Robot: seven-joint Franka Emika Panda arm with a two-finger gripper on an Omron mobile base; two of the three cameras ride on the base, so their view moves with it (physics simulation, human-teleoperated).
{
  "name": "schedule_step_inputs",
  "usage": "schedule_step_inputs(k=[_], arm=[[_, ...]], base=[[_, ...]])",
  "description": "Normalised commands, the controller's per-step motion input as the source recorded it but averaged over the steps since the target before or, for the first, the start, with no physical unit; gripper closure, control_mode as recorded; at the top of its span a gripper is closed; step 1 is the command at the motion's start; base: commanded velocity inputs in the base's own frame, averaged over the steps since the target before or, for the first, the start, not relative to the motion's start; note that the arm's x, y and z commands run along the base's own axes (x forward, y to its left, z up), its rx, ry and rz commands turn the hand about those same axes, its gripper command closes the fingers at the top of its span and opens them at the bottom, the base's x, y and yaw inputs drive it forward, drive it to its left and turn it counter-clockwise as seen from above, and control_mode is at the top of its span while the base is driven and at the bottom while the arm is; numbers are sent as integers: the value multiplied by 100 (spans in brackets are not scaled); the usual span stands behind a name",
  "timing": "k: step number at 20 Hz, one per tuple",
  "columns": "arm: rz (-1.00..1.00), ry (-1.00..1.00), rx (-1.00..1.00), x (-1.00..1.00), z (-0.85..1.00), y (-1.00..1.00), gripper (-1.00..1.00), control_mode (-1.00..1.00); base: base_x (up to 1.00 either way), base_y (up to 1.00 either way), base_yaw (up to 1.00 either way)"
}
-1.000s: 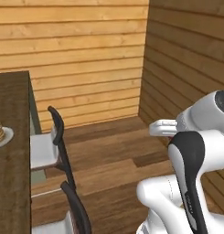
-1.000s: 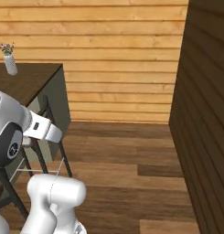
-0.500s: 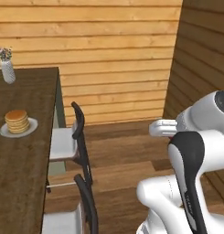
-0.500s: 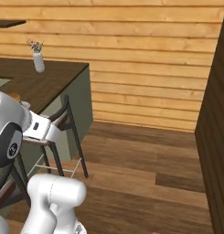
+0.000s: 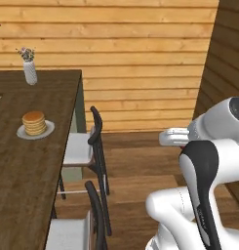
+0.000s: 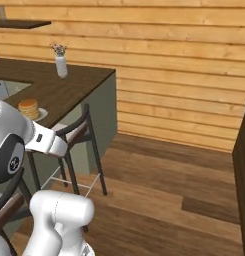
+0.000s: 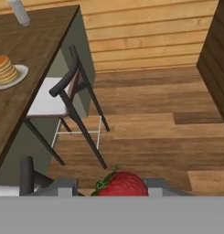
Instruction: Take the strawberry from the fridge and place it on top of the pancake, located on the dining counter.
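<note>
**A:** So, where's the strawberry (image 7: 122, 183) at? The hand view has it at 6 o'clock, red with a bit of green leaf sticking out toward 10 o'clock, wedged between the two grey fingers (image 7: 63, 186) of the gripper (image 7: 112, 187). The fingers are clamped on it from both sides, touching it left and right.

**B:** Yep, and it's hanging over the wooden floor (image 7: 150, 123), well apart from the pancake (image 7: 3, 68). That stack sits on its pale plate (image 7: 19, 74) up at 10 o'clock in the hand view, on the dark brown counter (image 7: 22, 96).

**A:** In the left base view the pancake (image 5: 34, 123) is at 9 o'clock on the counter (image 5: 28, 171), with a white vase (image 5: 29, 72) of small flowers behind it toward 11 o'clock, near the far end. Two dark-framed chairs with pale seats stand just beside the counter's long edge; the nearer chair (image 5: 79, 224) is at 7 o'clock.

**B:** The right base view puts the pancake (image 6: 29, 108) at 9 o'clock, partly behind the white arm (image 6: 41, 142). The vase (image 6: 61, 65) is at 10 o'clock, and a chair (image 6: 74, 137) is tucked against the pale green base. Plank wall (image 6: 169, 75) runs all along the back.
</note>
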Motion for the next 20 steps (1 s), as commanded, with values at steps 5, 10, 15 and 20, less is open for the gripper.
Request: schedule_step_inputs(k=[5, 10, 15, 20], arm=[[0, 0, 0, 0, 0, 0, 100, 100], [0, 0, 0, 0, 0, 0, 100, 100], [0, 0, 0, 0, 0, 0, 100, 100], [0, 0, 0, 0, 0, 0, 100, 100]], base=[[9, -29, 2], [21, -79, 1], [17, -90, 0], [56, 12, 28]])
